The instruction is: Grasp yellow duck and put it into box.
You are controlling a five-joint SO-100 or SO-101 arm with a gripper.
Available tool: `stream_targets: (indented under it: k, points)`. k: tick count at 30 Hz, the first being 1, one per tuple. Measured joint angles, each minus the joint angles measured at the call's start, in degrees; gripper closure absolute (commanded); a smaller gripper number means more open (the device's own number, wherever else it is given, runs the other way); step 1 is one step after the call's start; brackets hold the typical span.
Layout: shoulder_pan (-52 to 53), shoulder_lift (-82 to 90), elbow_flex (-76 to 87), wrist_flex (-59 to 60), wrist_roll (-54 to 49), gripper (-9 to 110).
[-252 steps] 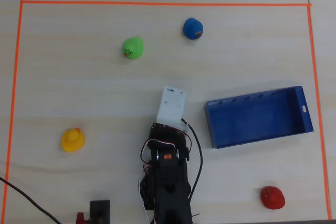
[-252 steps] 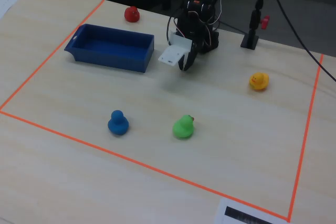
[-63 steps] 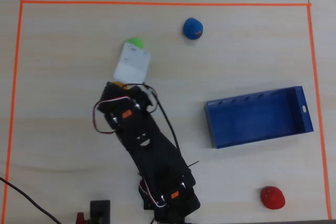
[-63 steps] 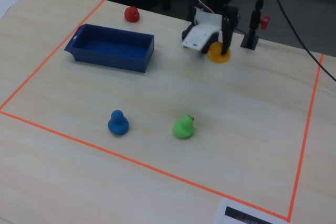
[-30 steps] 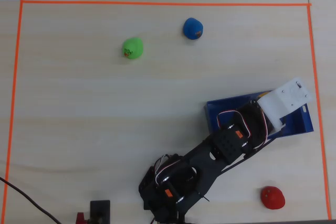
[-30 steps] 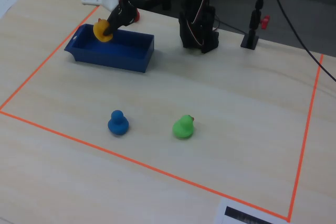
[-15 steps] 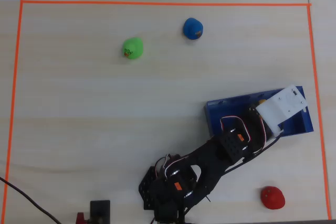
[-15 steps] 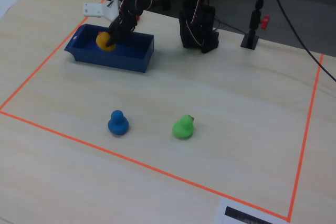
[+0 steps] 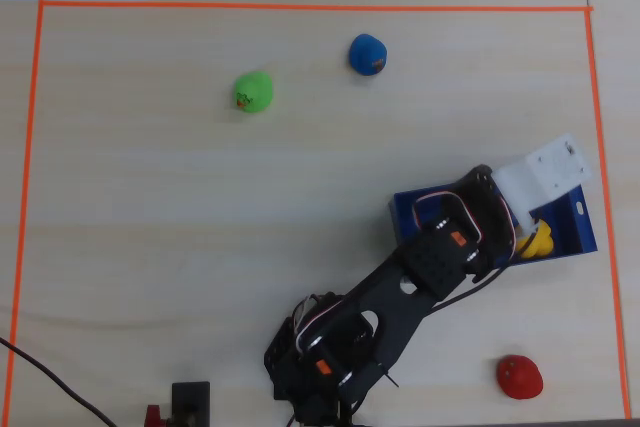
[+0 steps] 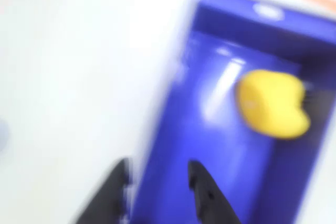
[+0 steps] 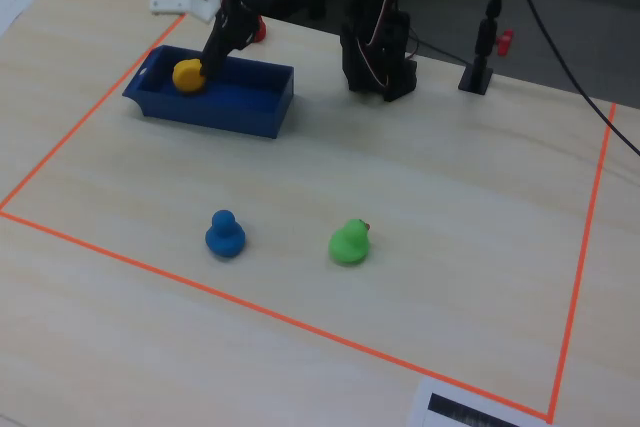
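The yellow duck (image 10: 273, 103) lies inside the blue box (image 10: 247, 9), near one end, also seen in the fixed view (image 11: 187, 75) and the overhead view (image 9: 540, 239). My gripper (image 10: 160, 165) is open and empty, its black fingers apart over the box's near wall, clear of the duck. In the fixed view the gripper (image 11: 213, 55) hangs just above and beside the duck in the box (image 11: 250, 119). In the overhead view the arm and white wrist part cover much of the box (image 9: 582, 229). The wrist view is blurred.
A green duck (image 9: 253, 92) (image 11: 349, 242) and a blue duck (image 9: 367, 54) (image 11: 225, 234) stand on the wooden table, away from the box. A red duck (image 9: 520, 377) sits near the arm's side. Orange tape (image 9: 300, 6) frames the area. The arm base (image 11: 378, 52) stands behind.
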Motion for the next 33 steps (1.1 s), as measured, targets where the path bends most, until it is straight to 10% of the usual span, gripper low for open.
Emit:
stream_targets:
  k: [6,12,22,33]
  points:
    - [-24.87,17.49,-8.0,22.41,12.48,101]
    - [-46.58,35.86,16.44,20.04,11.16,101]
    - [-49.92,58.18,56.6,13.36,8.79,101]
    - [-50.27,65.21,60.38,22.15,8.17,101]
